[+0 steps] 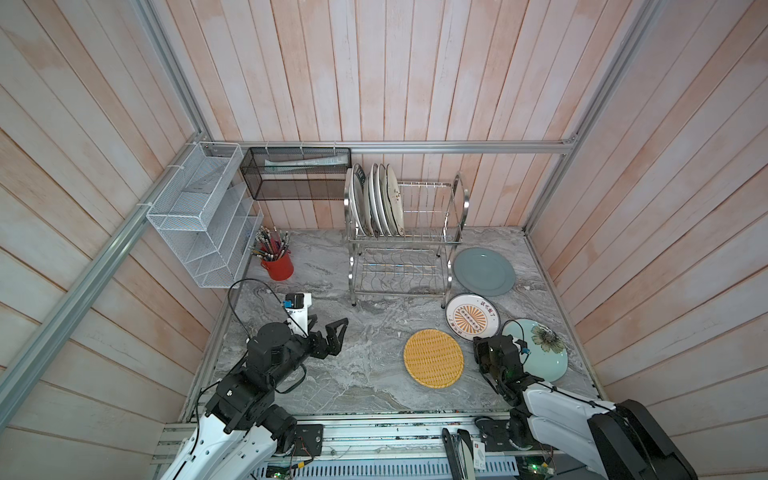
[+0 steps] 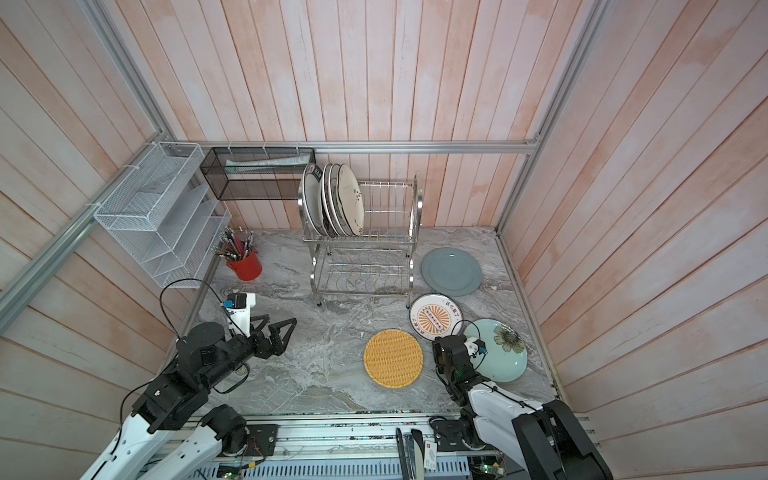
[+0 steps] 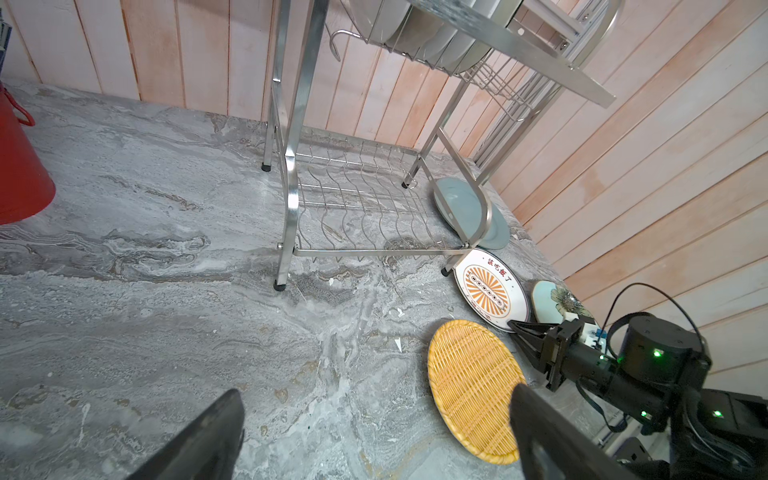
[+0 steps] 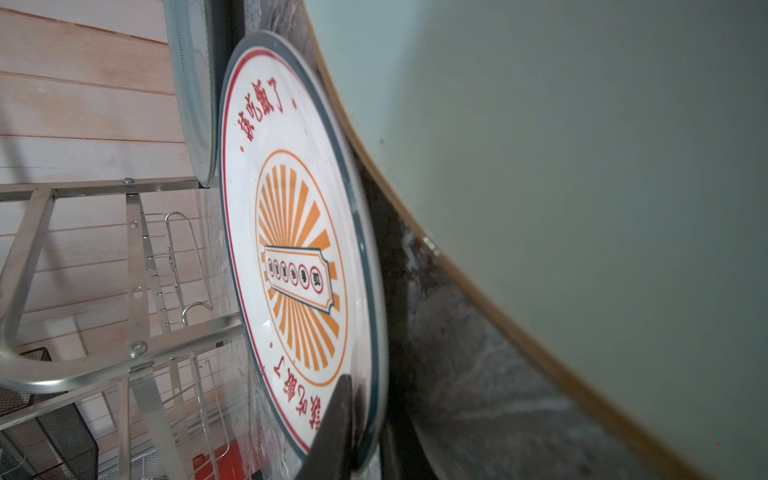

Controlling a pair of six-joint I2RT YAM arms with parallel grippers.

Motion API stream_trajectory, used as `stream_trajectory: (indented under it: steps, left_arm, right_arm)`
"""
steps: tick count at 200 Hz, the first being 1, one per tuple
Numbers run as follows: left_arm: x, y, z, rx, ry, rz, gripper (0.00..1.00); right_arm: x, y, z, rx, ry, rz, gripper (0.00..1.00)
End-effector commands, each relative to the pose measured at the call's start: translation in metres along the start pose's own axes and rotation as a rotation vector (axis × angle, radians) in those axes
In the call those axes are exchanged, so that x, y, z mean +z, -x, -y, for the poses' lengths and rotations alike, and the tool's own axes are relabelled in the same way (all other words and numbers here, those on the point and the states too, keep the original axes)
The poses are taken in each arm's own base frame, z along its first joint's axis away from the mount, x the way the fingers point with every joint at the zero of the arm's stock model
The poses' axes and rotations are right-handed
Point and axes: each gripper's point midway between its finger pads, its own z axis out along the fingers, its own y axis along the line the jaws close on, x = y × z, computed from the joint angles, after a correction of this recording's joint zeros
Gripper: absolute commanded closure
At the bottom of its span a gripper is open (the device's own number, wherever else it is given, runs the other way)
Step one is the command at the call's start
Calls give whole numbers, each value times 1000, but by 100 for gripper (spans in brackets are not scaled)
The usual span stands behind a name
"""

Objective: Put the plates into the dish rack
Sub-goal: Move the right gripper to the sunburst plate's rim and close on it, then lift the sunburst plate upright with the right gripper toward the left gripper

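Observation:
Four plates lie on the marble right of the dish rack (image 1: 460,199): grey-blue (image 1: 484,271), white with an orange sunburst (image 1: 471,318), pale teal with a flower (image 1: 540,353), and yellow woven (image 1: 433,358). Several more plates (image 1: 378,199) stand upright at the left end of the rack's top tier; its lower tier holds none. My right gripper (image 1: 476,340) is at the sunburst plate's near rim. In the right wrist view one finger lies on the sunburst plate (image 4: 291,249) and the gripper (image 4: 365,399) pinches its rim. My left gripper (image 1: 330,322) hovers open over bare marble.
A red pot of utensils (image 1: 277,264) stands at the back left. A white mesh organiser (image 1: 199,216) and a black mesh basket (image 1: 297,174) hang on the wall frame. Plank walls close in the back and both sides.

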Motion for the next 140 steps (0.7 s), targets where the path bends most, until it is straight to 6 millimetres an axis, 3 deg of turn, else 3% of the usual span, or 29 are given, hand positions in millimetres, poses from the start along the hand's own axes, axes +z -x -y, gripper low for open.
stream_trajectory:
  steps: [1,17,71,140]
  left_arm:
    - [-1,0,-5,-7,20,10,0]
    - [-1,0,-5,-7,19,11,0]
    - [-1,0,-6,-9,28,11,0]
    - [0,-1,-7,-11,36,8,0]
  right_arm:
    - [-3,4,30,-17,-82,13,90]
    - [-3,4,27,-17,-70,14,100]
    - [-11,17,4,-39,-13,76,100]
    - [-44,51,-31,-95,41,214,100]
